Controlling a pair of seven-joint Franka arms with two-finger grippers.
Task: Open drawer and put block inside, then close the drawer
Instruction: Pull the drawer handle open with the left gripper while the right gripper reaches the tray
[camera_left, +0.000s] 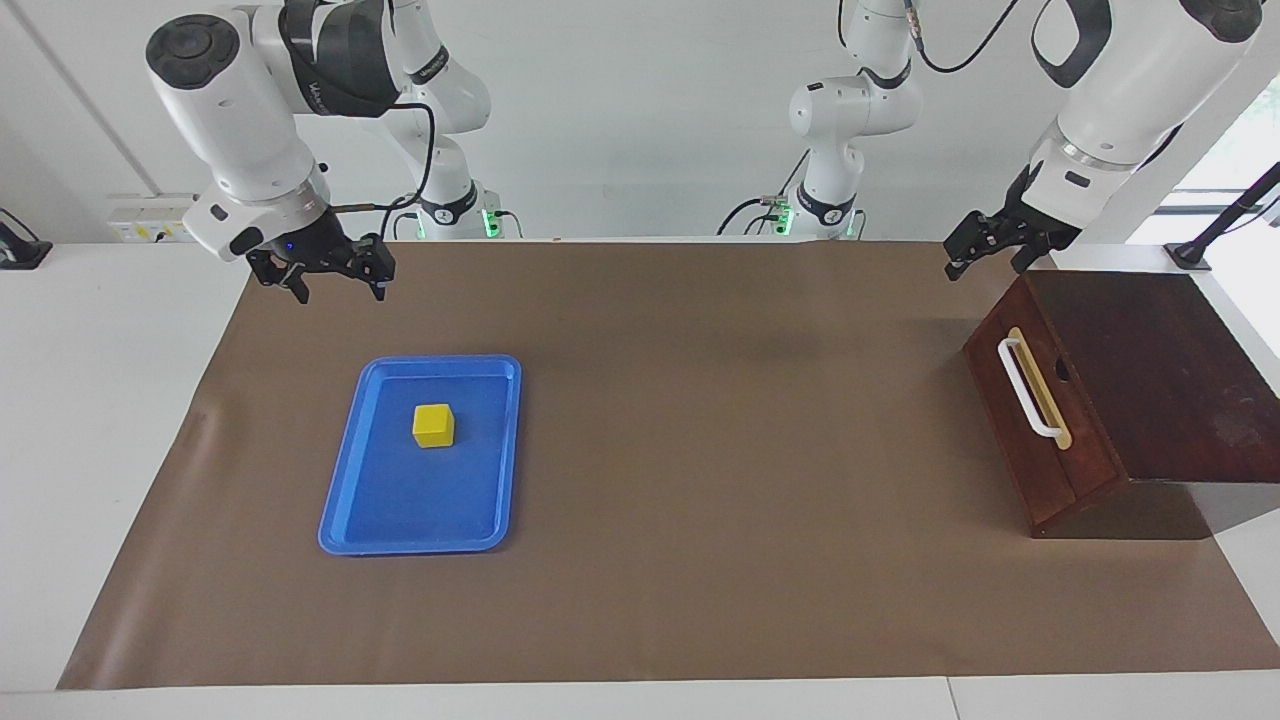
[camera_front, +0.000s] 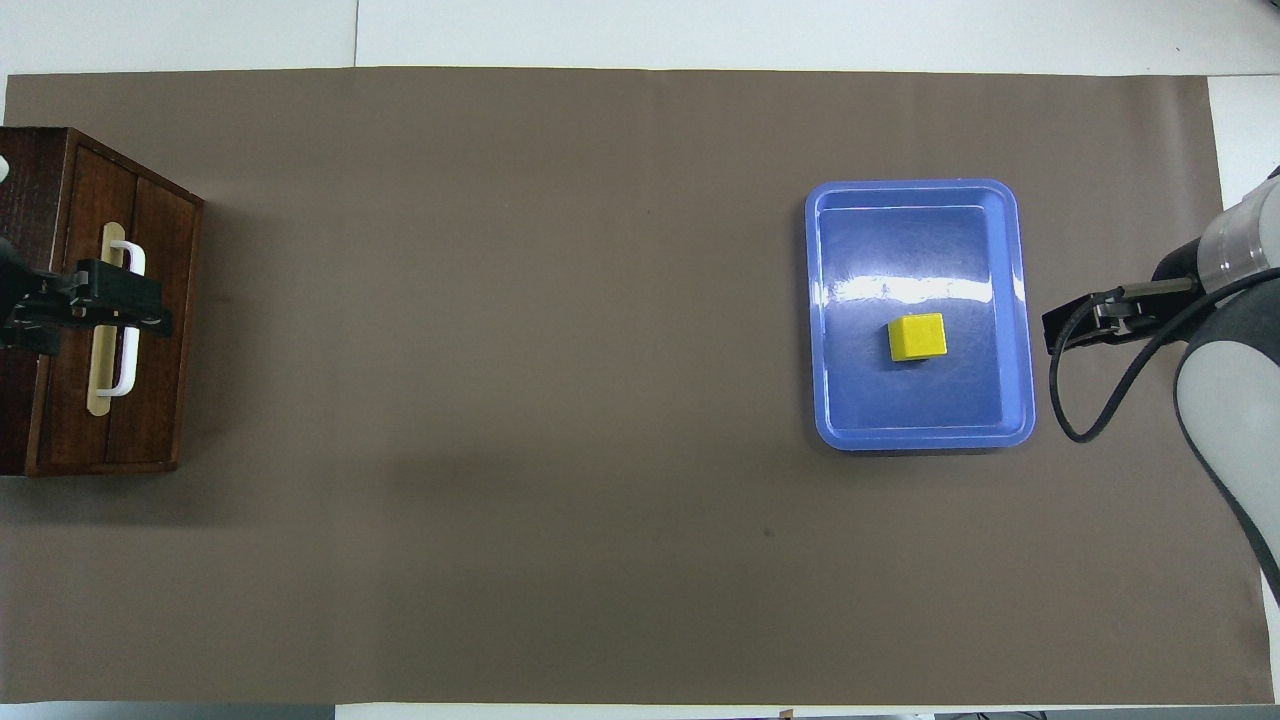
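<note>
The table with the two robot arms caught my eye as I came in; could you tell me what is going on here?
Nothing is being handled yet. The drawer is shut, at the left arm's end of the table, and the left gripper hangs in the air near it, holding nothing. The yellow block sits in the blue tray at the right arm's end. The right gripper is open and empty, raised above the brown mat by the tray's nearer end.

**Both arms raised, jaws apart**

The right gripper (camera_left: 340, 280) hangs in the air off the right arm's end of the worktop, wrist bent downward, jaws spread and holding nothing. The left gripper (camera_left: 985, 250) hovers at the left arm's end, tilted forward and down; its jaws are open.
</note>
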